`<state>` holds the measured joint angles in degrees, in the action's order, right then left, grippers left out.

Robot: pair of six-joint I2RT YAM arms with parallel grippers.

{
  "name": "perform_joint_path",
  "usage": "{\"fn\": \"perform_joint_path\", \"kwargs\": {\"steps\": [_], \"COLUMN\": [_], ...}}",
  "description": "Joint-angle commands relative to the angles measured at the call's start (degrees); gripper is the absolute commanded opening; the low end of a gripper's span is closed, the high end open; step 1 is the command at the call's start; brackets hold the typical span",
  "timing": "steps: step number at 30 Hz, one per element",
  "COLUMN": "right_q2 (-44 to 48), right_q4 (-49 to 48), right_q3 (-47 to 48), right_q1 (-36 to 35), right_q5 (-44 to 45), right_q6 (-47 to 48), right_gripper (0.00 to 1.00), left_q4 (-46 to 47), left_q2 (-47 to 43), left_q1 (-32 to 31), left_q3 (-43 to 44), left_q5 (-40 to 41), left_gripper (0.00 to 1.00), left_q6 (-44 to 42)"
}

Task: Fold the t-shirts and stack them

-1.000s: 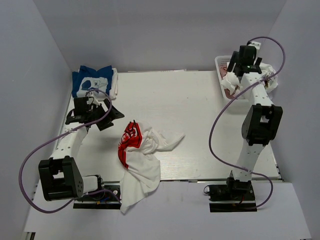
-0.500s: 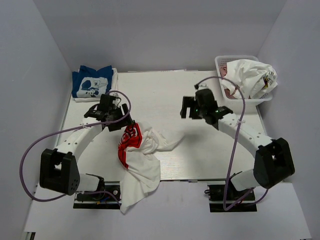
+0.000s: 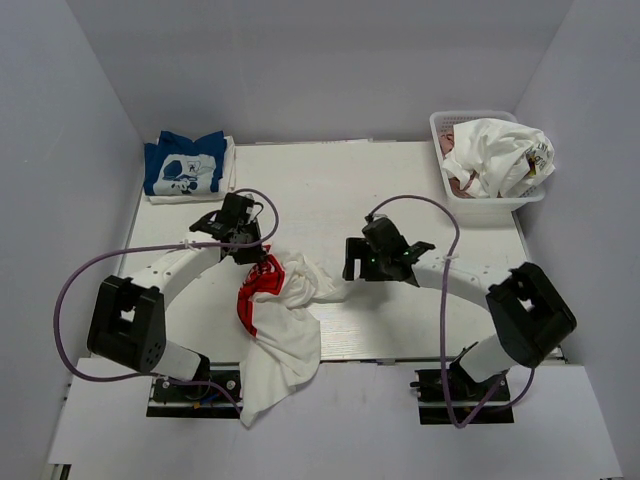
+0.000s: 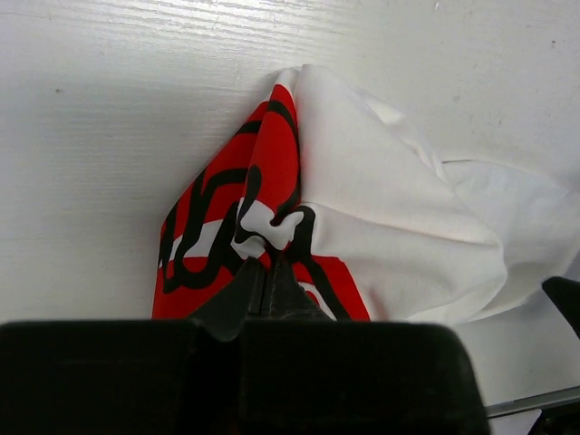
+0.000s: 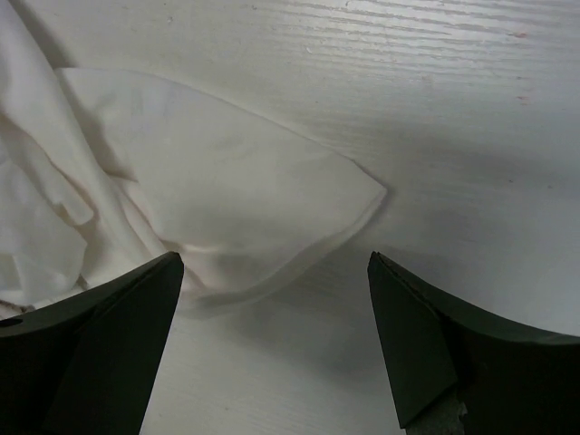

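At mid-table, left pincer (image 4: 269, 274) has clamped onto the red-print t-shirt (image 4: 381, 227); right pincer (image 5: 276, 272), newly arrived, gapes.

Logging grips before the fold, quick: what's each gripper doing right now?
Left gripper: closed, pinching the red-printed t-shirt.
Right gripper: open, holding nothing.

Red-print t-shirt (image 4: 381, 227): soft matt cloth. Table (image 4: 109, 109): white grained wood. Basket (image 3: 465, 115): white plastic.
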<state>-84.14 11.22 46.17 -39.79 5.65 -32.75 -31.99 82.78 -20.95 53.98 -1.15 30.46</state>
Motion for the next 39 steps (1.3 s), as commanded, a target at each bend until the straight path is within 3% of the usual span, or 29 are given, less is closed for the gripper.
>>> {"fn": "perform_joint_path", "kwargs": {"steps": [1,3,6,7,8,10,12,13,17,24,30,35,39], "right_q2": [-5.3,-9.3,-10.8,-10.5,-8.4,-6.0,0.8,2.6,16.2,31.0,42.9,48.4,45.7], "right_q4": [-6.2,-6.0,-5.5,-6.6,-7.1,-8.5,-7.5,-7.1,-9.4,-9.4,-6.7,-6.5,-5.9], "right_q3": [2.4,4.3,5.2,5.2,5.2,6.6,9.5,11.6,17.3,29.7,31.8,30.5,30.7], "right_q1": [-1.0,-1.1,-1.4,-1.3,-1.3,-1.4,-1.3,-1.3,-1.0,-1.1,-1.1,-1.1,-1.2], "right_q5": [0.2,0.1,0.4,0.3,0.8,5.5,9.3,16.6,24.8,26.4,26.7,26.9,27.8], "right_q6": [-3.5,-4.2,-5.5,-5.8,-6.0,-3.7,-0.8,0.1,9.9,22.6,25.5,26.1,26.8], "right_gripper": [0.87,0.76,0.29,0.02,0.00,0.00,0.00,0.00,0.00,0.00,0.00,0.00,0.00], "left_q4": [0.3,0.3,1.4,2.4,3.4,4.9,4.9,4.3,3.6,6.2,6.8,7.5,8.6], "left_q2": [-2.2,-4.7,-8.8,-9.6,-10.5,-12.6,-14.1,-15.0,-21.7,-34.8,-40.6,-38.9,-33.9], "left_q1": [-0.5,-1.0,-1.0,-1.0,-1.6,-1.6,-2.3,-2.3,-2.8,-2.8,-1.4,-1.4,-1.4], "left_q3": [0.4,1.0,1.0,1.5,2.4,5.7,8.7,11.7,17.8,25.0,29.1,32.7,33.9], "left_q5": [2.6,2.6,0.5,-0.2,-3.0,-4.9,-6.1,-6.1,-5.6,-5.5,-5.0,-5.0,-5.0], "left_gripper": [0.00,0.00,0.00,0.00,0.00,0.00,0.00,0.00,0.00,0.00,0.00,0.00,0.00], "left_q6": [0.0,0.0,-0.5,-0.5,-0.5,-1.2,-2.4,-2.4,-3.6,-6.3,-8.1,-7.6,-7.0]}}
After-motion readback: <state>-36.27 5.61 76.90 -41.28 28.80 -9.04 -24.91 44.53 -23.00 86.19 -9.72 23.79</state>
